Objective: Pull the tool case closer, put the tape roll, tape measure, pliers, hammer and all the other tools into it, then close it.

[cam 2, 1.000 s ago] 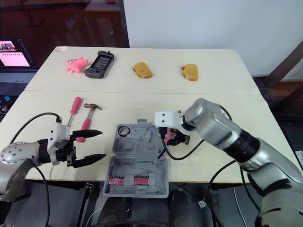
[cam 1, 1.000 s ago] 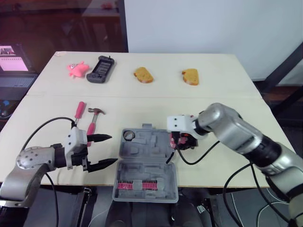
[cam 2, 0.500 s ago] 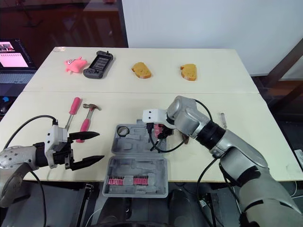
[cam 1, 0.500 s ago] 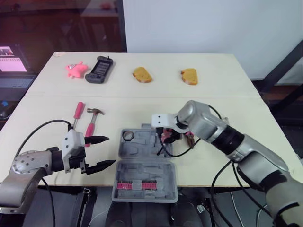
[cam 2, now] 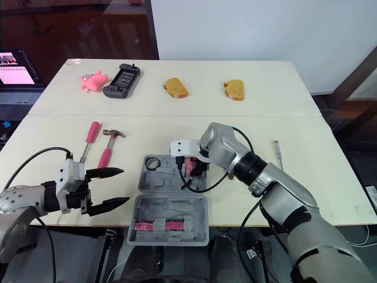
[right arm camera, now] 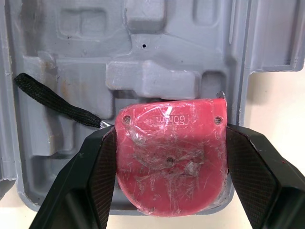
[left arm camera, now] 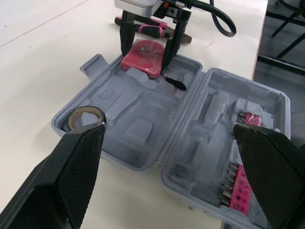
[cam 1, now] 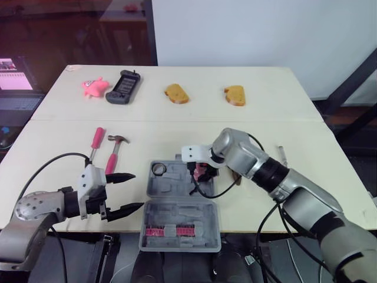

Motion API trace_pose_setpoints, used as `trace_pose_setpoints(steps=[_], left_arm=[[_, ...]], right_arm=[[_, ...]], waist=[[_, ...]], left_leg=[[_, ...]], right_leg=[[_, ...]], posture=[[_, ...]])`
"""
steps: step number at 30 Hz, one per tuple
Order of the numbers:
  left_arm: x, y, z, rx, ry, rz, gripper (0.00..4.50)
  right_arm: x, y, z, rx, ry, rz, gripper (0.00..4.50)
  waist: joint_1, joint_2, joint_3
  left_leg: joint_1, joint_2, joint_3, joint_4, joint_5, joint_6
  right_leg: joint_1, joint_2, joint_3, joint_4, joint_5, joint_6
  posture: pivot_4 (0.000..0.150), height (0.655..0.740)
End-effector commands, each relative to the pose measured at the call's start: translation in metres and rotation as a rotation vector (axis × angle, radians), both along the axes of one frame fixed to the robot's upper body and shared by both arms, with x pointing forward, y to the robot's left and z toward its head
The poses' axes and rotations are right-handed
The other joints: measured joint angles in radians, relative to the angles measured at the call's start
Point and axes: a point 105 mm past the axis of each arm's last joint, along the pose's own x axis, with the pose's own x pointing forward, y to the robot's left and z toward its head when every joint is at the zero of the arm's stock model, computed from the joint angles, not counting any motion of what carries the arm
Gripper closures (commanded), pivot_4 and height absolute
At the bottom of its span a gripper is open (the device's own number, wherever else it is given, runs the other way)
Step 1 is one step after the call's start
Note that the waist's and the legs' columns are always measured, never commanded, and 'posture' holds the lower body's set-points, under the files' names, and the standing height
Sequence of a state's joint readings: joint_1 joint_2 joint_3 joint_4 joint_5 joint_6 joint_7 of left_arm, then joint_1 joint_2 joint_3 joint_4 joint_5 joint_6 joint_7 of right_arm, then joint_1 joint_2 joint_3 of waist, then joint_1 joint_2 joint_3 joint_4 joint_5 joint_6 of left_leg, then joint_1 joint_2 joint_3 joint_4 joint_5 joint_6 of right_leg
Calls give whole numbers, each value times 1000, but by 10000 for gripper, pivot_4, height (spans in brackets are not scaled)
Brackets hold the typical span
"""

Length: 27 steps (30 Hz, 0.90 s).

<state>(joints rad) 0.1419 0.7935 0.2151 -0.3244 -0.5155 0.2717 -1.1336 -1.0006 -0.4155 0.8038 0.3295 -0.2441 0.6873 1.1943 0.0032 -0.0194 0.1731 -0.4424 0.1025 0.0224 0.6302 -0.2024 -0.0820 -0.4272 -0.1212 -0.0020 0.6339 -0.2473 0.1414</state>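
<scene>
Counter stock, one cream counter (cam 1: 265,118):

- 1 grey moulded plastic tool case (cam 1: 177,187), lying open at 6 o'clock on the counter, its near half overhanging the counter edge
- 1 small tape roll (cam 1: 159,169), ring-shaped, seated in the 10 o'clock corner of the case's far half
- 1 row of pink screwdriver bits (cam 1: 166,231), along the 6 o'clock edge of the near half
- 1 pink tape measure (right arm camera: 169,162) with black wrist strap (right arm camera: 57,102), at the 2 o'clock corner of the far half, clenched between the right jaws; the strap trails across the case moulding; whether it is seated cannot be told
- 1 pair of pink-and-black-handled pliers (left arm camera: 152,29), on the counter just past the case, at 2 o'clock of it
- 1 pink-handled hammer (cam 1: 115,152) and 1 pink-handled screwdriver (cam 1: 97,141), side by side at 10 o'clock of the case, apart from it
- 1 slim metal screwdriver (cam 2: 277,153), at 3 o'clock of the case, well apart
- 2 toast-coloured bread slices (cam 1: 177,93) (cam 1: 235,95), 1 pink plush toy (cam 1: 95,85), 1 black handheld console (cam 1: 123,86), all along the 12 o'clock edge
- Left jaws: released, spread wide, empty, at 9 o'clock of the case, pointing at it
</scene>
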Motion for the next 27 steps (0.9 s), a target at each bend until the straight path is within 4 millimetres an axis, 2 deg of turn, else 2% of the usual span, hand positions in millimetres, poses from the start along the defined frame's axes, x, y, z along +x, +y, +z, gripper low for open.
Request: trace_pose_setpoints(steps=[1,3,5,11,17,19,22,23,24,25,27], left_arm=[[0,-2,10,1,-42,-16,0],[0,-3,10,0,-41,-17,0],[0,-4,10,-16,-29,-13,0],[3,-4,10,-17,-32,-19,0],[8,-8,14,-44,-47,-28,0],[9,-10,16,-58,-52,-32,0],[10,-11,17,-64,-53,-39,0],[10,-11,18,-64,-53,-40,0],[10,-11,17,-64,-53,-41,0],[10,-11,17,-63,-53,-41,0],[10,-11,17,-63,-52,-44,0]], right_arm=[[7,-2,13,23,-32,-35,16594],[7,-2,17,40,-29,-46,6247],[6,-5,27,54,-46,-50,804],[-4,-14,67,151,-78,-57,804],[-13,-15,91,355,-213,-18,804],[-16,-19,89,441,-282,12,804],[-28,-25,79,527,-229,-1,804],[-33,-26,72,535,-181,-13,6072],[-36,-28,65,524,-174,-9,8249],[-38,-29,60,515,-177,-8,12520],[-36,-32,51,504,-174,-34,22494]], waist=[[0,0,0],[1,0,0],[2,0,0],[7,1,0],[6,0,0],[9,0,0],[10,0,0],[9,0,0],[9,0,0],[7,0,0],[5,0,0]], left_leg=[[0,0,0,0,0,0],[0,0,0,0,0,0],[0,0,0,0,0,0],[-1,0,0,0,0,0],[0,0,0,-1,0,0],[0,0,0,-1,0,0],[-1,0,0,0,0,0],[-1,0,0,0,0,0],[0,0,0,0,0,0],[0,0,0,0,0,0],[0,0,0,-1,0,0]], right_leg=[[0,0,0,0,0,0],[0,0,0,0,0,0],[0,0,0,0,0,0],[0,0,0,0,0,0],[0,0,0,-1,0,0],[0,0,0,-1,0,0],[1,0,0,-2,0,0],[1,0,0,-2,0,0],[1,0,0,-2,0,0],[1,0,0,-1,0,0],[1,0,0,-1,0,0]], posture=[[1500,7207],[1500,7207],[1500,7207],[1500,7207],[1500,7207],[1500,7207],[1500,7207],[1500,7207],[1500,7207],[1500,7207],[1500,7207]])
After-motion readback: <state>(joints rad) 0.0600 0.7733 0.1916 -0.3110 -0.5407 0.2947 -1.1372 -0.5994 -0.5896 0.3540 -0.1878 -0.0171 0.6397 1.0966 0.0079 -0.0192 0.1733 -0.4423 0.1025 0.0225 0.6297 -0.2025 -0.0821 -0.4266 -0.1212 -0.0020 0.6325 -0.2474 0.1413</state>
